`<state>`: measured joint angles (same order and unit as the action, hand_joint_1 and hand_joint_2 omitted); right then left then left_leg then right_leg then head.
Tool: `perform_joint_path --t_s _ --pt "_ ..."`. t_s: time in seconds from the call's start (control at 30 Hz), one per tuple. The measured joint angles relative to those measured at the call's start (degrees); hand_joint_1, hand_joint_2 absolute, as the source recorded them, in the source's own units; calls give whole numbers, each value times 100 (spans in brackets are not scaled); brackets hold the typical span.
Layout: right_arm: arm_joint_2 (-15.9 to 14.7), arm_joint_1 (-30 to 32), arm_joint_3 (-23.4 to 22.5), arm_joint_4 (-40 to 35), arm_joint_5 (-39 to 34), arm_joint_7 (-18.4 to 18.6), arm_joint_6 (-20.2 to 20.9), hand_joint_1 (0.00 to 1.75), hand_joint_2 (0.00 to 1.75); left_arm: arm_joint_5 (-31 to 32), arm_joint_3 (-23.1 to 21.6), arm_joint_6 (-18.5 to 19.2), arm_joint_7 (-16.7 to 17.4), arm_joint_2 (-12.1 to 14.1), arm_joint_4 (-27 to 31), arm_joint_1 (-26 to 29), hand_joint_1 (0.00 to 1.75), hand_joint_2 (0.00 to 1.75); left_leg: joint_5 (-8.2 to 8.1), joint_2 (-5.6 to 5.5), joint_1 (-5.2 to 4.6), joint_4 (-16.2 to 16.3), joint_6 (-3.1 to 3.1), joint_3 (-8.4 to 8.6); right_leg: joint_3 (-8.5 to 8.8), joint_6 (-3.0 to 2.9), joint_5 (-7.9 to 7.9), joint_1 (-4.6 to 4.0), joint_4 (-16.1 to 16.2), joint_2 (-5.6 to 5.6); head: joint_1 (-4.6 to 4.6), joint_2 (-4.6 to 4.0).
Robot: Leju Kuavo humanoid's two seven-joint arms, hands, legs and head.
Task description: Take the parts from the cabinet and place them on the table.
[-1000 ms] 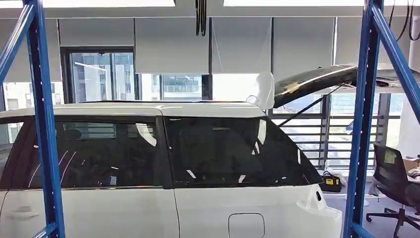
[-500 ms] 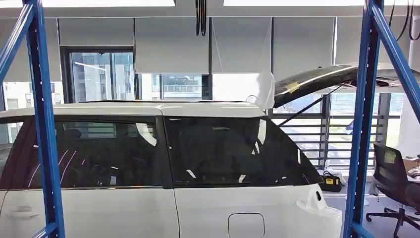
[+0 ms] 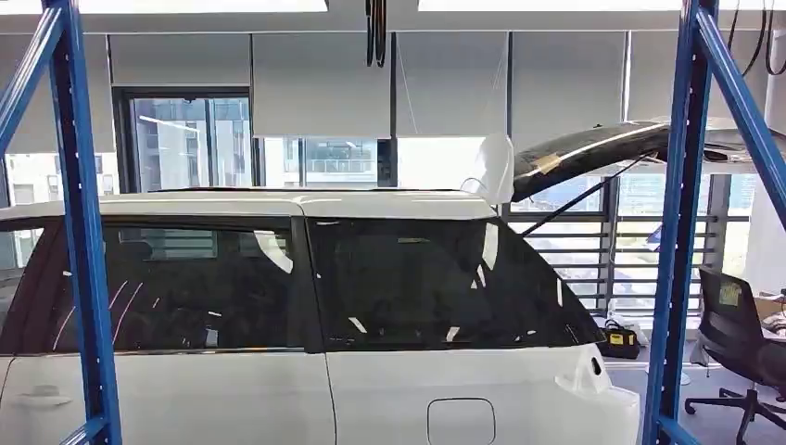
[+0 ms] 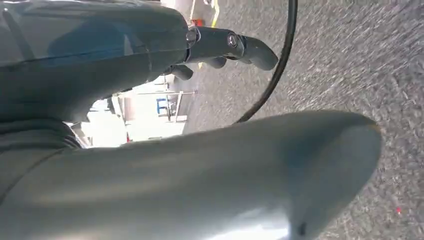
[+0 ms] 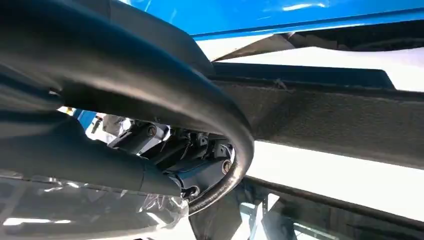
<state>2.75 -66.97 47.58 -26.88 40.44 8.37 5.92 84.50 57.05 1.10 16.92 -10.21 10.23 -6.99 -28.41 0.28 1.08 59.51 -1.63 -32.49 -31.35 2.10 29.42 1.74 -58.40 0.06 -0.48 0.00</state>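
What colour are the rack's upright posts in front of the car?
Blue posts; the head view shows them best.

A black curved part [image 5: 150, 85], perhaps rubber tubing, arcs beneath the blue cabinet [image 5: 300, 15].

glossy white car [image 3: 389, 389], dark glass; blue metal rack [image 3: 83, 232].

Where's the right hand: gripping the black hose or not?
Not gripping: in the right wrist view, the black hose only loops past the right hand's fingers.
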Motion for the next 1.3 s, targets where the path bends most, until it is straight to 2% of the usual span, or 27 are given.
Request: perform_joint_path --t_s 0.13,0.37,0.6,0.77,0.8,0.83,0.87,0.9,0.93,1.0,1.03,1.07,1.1,1.17,1.2,1.23,1.3 --pt "0 2 -2 11 4 -15 -2 175 175 7 -39 -42 46 0 0 -1 0 0 0 0 0 0 0 0 0 0 0 0 0 0 0 0" --pt "9 26 -4 22 20 -22 -9 175 175 18 -83 41 -166 0 0 -1 0 0 0 0 0 0 0 -1 0 0 0 0 0 0 0 0" --pt "42 29 -15 26 20 -26 -17 175 175 -31 -103 -38 85 2 0 -1 0 0 -4 -5 -11 26 4 -10 0 5 -5 13 7 -1 2 0" --pt "74 31 -35 28 20 -26 -37 175 175 -48 -103 -129 151 2 0 -4 0 0 -15 -5 -20 78 25 -62 -25 44 -28 41 10 -1 2 0" --pt "85 30 -46 28 22 -26 -44 175 175 -41 -103 -129 153 2 0 -5 0 0 -13 -5 -26 78 37 -68 -23 65 -42 43 33 -1 4 0" --pt "90 24 -46 28 22 -26 -48 175 175 -30 -103 -129 157 2 0 -9 0 0 11 -3 -27 34 76 -58 -6 99 -59 28 61 1 7 0" --pt "87 23 -50 28 22 -26 -50 175 175 -30 -103 -127 157 0 0 -11 0 0 66 17 61 -70 151 -6 -42 99 -12 24 35 2 2 0" --pt "87 10 -57 28 26 -26 -55 175 175 -30 -105 -129 157 0 0 -19 0 0 84 35 38 -111 179 4 -120 86 92 6 -110 3 9 0" --pt "87 -3 -72 28 28 -24 -59 175 175 -28 -105 -129 157 0 0 -21 0 0 94 48 37 -115 194 -2 -316 78 269 -3 -476 4 2 0" --pt "90 30 -92 28 26 -35 -59 175 175 -28 -105 -127 157 0 0 -21 0 0 91 56 32 -113 195 -4 -848 78 609 -6 -1474 4 2 0" --pt "87 57 -92 35 26 -28 -59 175 175 -28 -105 -129 157 0 0 -19 0 0 91 54 31 -108 195 -4 -1046 76 658 -7 -1794 4 0 0" --pt "85 81 -92 48 26 -17 -59 175 175 -28 -103 -129 162 0 0 -18 0 0 89 49 35 -107 191 4 -1123 74 564 -5 -1833 4 -2 -2" --pt "85 89 -94 55 28 -17 -59 175 175 -30 -103 -129 168 0 0 -18 0 0 79 40 41 -103 181 10 -1069 73 335 -4 -1602 3 -2 0" --pt "85 71 -103 55 28 -17 -61 175 175 -48 -103 -116 186 0 0 -19 0 0 40 27 52 -72 126 22 -705 53 -306 -5 -598 -1 -2 0" --pt "85 65 -107 57 35 -17 -61 175 175 -63 -103 -105 203 0 0 -16 0 0 11 27 51 -49 82 5 -592 26 -433 -7 -223 -30 -4 0" --pt "92 50 -111 57 37 -17 -66 175 175 -83 -103 -101 231 0 0 -23 0 0 0 22 -15 -9 49 -46 -460 8 -391 -57 -162 -22 -2 -13" --pt "122 74 -114 59 39 -22 -68 175 175 -96 -101 -75 262 0 0 -15 0 0 46 40 10 -22 -20 -85 -509 -67 -360 -70 -146 -5 0 4"
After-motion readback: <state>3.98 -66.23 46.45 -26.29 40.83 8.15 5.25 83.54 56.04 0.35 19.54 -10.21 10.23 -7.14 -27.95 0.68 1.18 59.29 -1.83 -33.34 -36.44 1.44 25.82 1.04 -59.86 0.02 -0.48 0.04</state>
